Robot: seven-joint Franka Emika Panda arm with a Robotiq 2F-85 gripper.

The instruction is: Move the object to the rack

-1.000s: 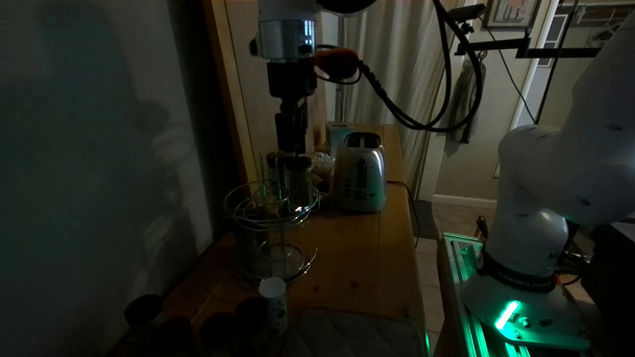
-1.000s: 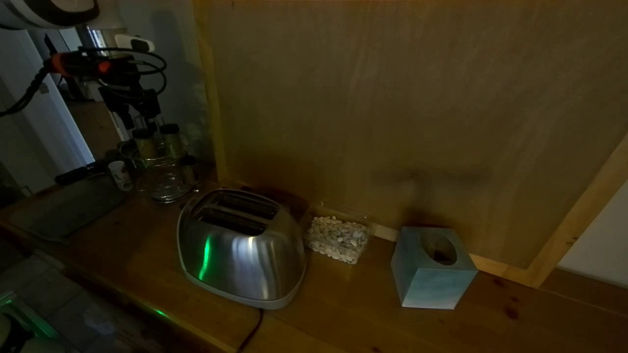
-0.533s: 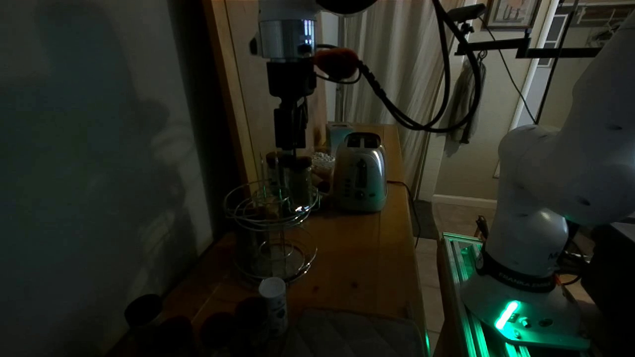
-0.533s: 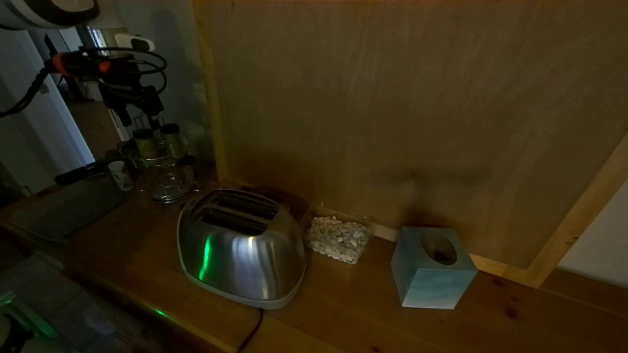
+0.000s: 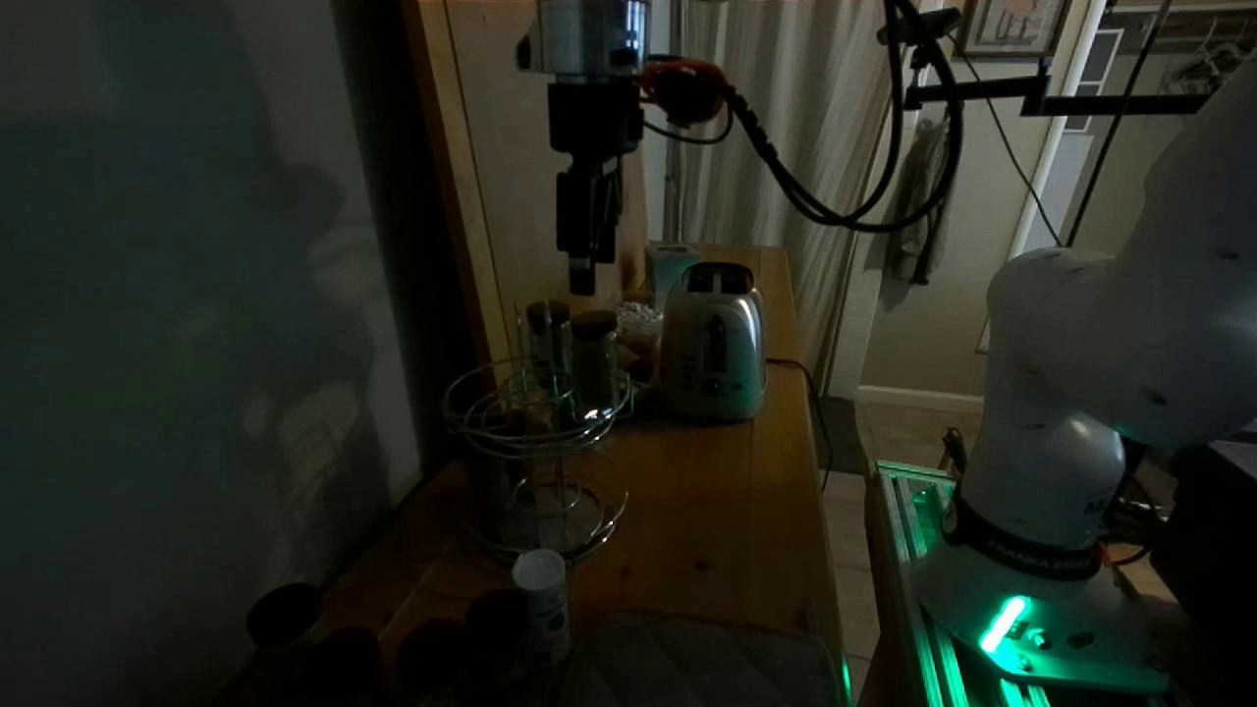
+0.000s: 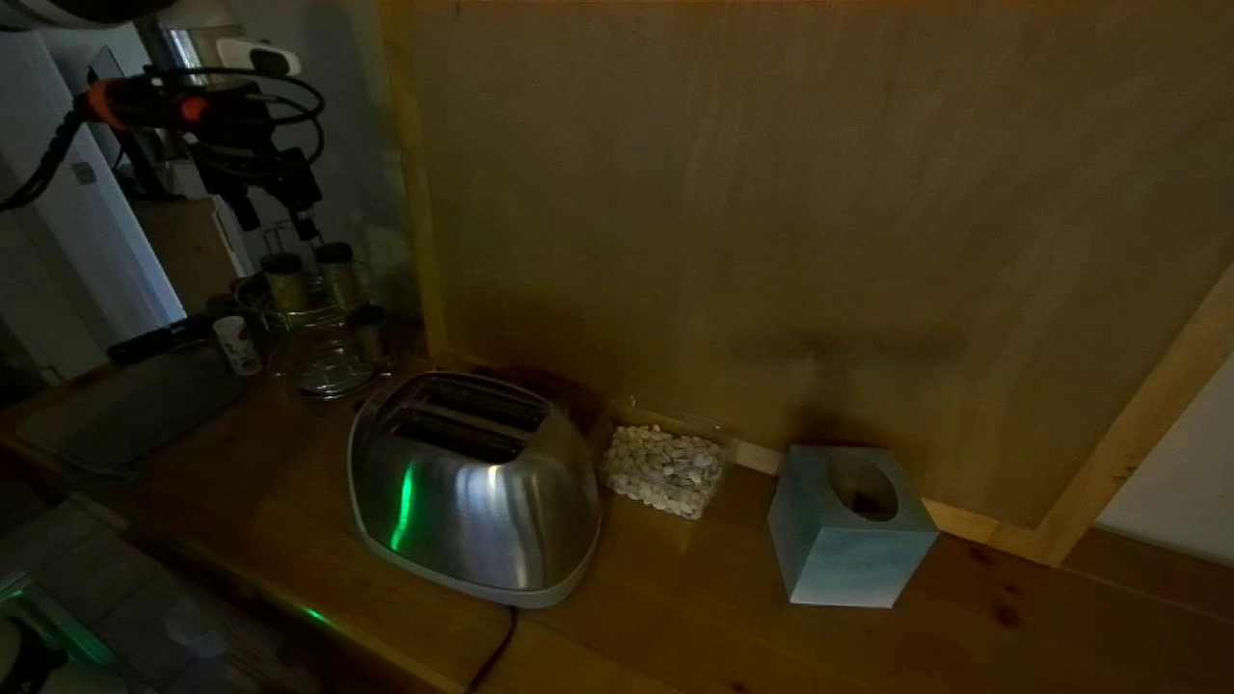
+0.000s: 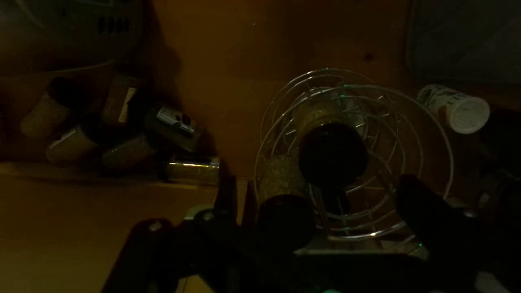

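Mat (image 5: 702,663), quilted and greyish, lies nearest in an exterior view, on the near side of the rack (image 5: 550,454). Also short of the rack, farther left, is a cluster of dark round lids (image 5: 285,611); what sits under them is too dim to name. A printed, white-lidded canister (image 5: 543,609) stands upright just beside the rack, on that same near side.

The rack itself, two tiers of thin silvery wire, stands on the wooden counter (image 5: 707,520). In its upper tier is the object (image 5: 594,365), a dark-capped spice jar, upright, with a second dark-capped jar (image 5: 552,339) just beside it. Another dark jar (image 6: 369,337) shows low at the rack in an exterior view; whether it rests in the lower tier or next to it, I cannot tell. Above the rack hangs the gripper (image 7: 318,183), pointing down, its two fingers spread apart, the tips over the jar caps with a gap beneath.

Beyond the rack, several more spice jars (image 7: 175,126) lie on their sides in the wrist view. Farther past the rack, in both exterior views, stands a shiny two-slot toaster (image 5: 715,349). Farther still from the rack come pale pebbles (image 6: 665,472) and then a pale blue tissue box (image 6: 844,554). Farthest beyond the rack hangs a pale curtain (image 5: 815,88).
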